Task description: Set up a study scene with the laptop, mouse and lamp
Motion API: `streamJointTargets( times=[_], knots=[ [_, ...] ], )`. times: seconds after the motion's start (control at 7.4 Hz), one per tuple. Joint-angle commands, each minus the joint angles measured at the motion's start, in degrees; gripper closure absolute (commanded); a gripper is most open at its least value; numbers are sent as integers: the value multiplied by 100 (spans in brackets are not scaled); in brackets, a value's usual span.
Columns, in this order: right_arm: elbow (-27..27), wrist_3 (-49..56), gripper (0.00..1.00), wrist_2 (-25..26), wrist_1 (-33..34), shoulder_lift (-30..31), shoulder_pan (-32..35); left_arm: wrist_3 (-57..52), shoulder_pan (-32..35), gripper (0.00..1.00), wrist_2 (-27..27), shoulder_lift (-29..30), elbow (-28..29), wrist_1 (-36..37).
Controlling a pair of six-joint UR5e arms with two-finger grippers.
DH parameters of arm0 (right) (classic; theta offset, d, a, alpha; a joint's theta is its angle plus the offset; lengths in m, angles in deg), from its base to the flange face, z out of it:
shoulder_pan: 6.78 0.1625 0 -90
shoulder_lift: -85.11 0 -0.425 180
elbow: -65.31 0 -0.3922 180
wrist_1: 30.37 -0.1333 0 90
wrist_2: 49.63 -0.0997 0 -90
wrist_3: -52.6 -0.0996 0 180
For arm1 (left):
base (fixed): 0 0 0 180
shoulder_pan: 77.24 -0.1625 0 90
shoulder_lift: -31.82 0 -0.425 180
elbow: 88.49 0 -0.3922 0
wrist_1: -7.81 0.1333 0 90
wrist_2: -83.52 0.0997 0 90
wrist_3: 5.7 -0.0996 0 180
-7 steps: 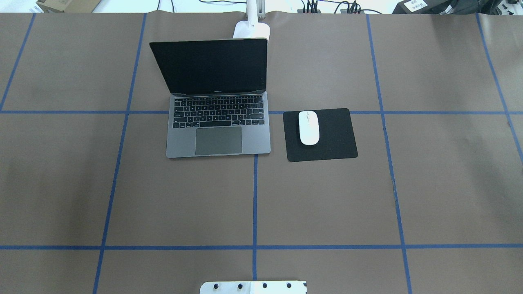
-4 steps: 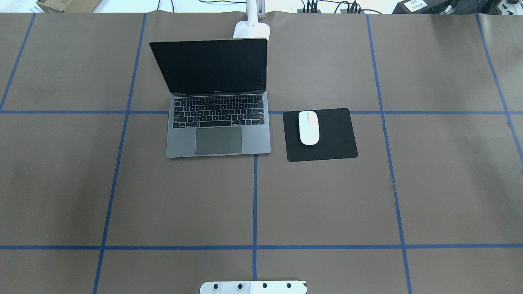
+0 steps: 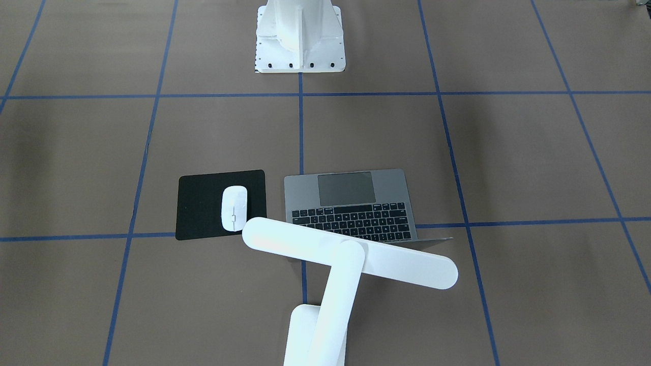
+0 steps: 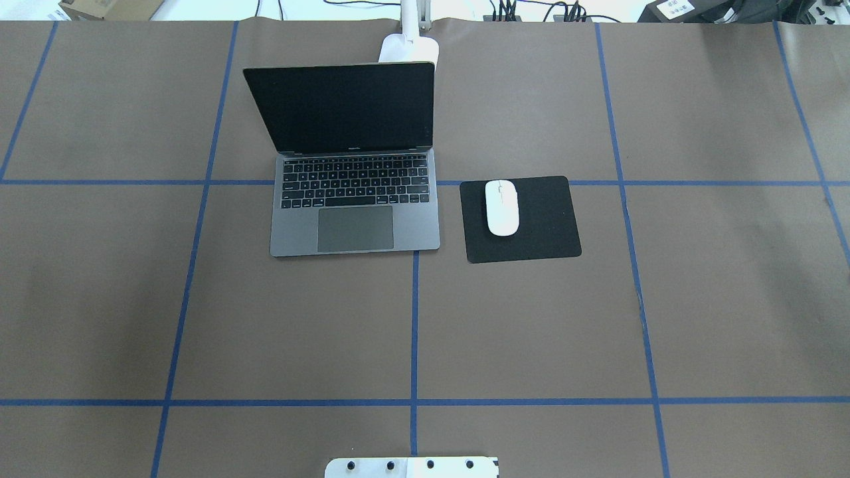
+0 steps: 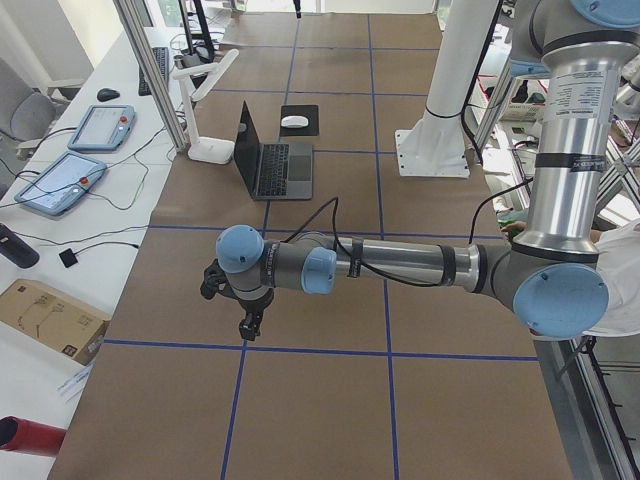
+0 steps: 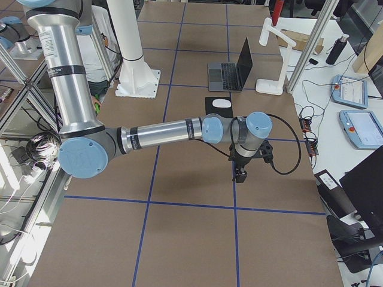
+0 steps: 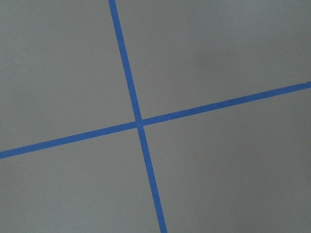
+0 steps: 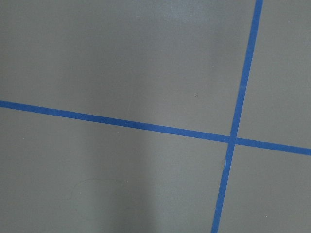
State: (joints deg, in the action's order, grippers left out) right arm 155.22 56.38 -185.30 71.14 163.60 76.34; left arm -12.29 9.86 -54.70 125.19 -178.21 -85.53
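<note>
Setup looks finished: laptop (image 4: 355, 199) open, mouse (image 4: 502, 208) on black mat (image 4: 544, 226) beside it, lamp (image 3: 351, 254) behind it; left tool (image 5: 248, 322) and right tool (image 6: 240, 173) well away, spread or pressed together I cannot tell, likely nothing left to grasp.

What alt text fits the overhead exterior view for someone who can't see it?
An open grey laptop with a dark screen sits left of centre on the brown, blue-taped table. A white mouse lies on a black mat to its right; the lamp, mostly out of frame, stands behind the screen.
</note>
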Motion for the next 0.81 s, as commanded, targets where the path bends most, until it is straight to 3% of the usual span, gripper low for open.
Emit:
streamJointTargets(
  times=[0.0,0.68],
  knots=[
    [-8,0,1,5,0,-9,-15,0,0,0,-3,5,-10,-8],
    [-113,9,1,14,0,-9,-24,9,0,0,5,-3,-203,18]
  ],
)
